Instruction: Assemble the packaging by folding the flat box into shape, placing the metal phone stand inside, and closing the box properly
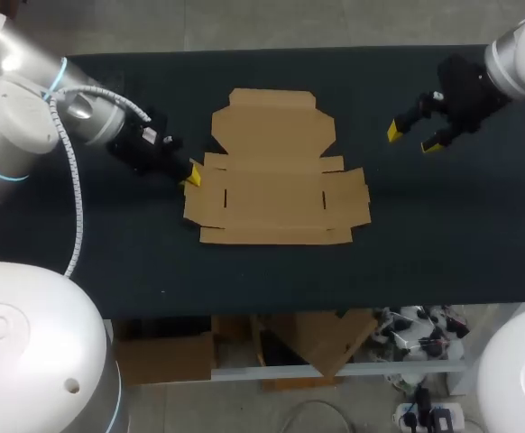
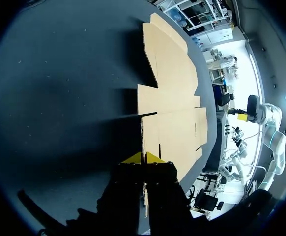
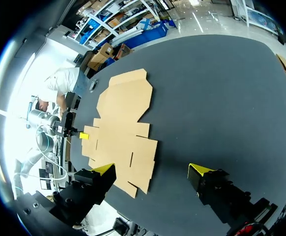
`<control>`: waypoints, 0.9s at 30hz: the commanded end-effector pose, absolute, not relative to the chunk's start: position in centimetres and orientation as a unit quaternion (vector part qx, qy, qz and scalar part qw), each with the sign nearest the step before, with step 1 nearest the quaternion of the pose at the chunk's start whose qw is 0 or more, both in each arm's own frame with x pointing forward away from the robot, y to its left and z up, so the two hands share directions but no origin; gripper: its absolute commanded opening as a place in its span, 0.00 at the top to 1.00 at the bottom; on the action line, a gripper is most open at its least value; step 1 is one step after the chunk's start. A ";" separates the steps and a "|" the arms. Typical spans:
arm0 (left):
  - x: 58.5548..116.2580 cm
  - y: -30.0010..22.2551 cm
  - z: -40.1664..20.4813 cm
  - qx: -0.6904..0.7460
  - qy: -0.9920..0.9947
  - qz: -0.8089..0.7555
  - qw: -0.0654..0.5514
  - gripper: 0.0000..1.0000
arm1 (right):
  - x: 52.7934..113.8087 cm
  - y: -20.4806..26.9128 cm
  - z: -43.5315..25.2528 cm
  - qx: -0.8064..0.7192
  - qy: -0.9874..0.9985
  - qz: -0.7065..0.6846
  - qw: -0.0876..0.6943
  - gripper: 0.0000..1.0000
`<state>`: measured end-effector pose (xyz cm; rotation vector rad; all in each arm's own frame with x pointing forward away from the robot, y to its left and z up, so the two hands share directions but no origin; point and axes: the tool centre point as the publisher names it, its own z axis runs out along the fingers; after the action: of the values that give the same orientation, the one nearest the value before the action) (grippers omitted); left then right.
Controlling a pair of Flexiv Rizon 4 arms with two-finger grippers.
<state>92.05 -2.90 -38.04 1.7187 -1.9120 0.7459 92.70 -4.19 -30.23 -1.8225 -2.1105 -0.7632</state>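
- The table [image 1: 443,262] is the main piece of furniture here: a long top with a dark, matte surface, running from far left to far right.
- Its near and far edges are straight and parallel.
- Light falls evenly on it, and a few pale specks show.

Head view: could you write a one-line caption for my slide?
Flat box on the table; left fingers pinch its left flap, right fingers open and apart from it.

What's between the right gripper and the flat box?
Nothing: only bare black table separates the right gripper from the flat brown cardboard box, clear in head view.
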 end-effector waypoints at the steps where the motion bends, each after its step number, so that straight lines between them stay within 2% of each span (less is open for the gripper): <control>1: 90.8 -2.8 -37.6 0.627 -0.694 0.274 0.225 1.00 | 91.2 -4.2 -29.9 -0.632 -0.720 -0.264 0.112 0.00; 13: 88.6 -3.8 -38.0 0.617 -0.690 0.284 0.248 1.00 | 87.4 -4.6 -29.9 -0.629 -0.718 -0.280 0.104 0.00; 27: 86.6 -4.9 -38.3 0.626 -0.672 0.292 0.266 1.00 | 86.2 -4.8 -30.2 -0.625 -0.719 -0.284 0.108 0.00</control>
<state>86.99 -4.83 -38.24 1.6857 -1.8182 0.7830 86.43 -4.65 -30.28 -1.8411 -2.1167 -0.8279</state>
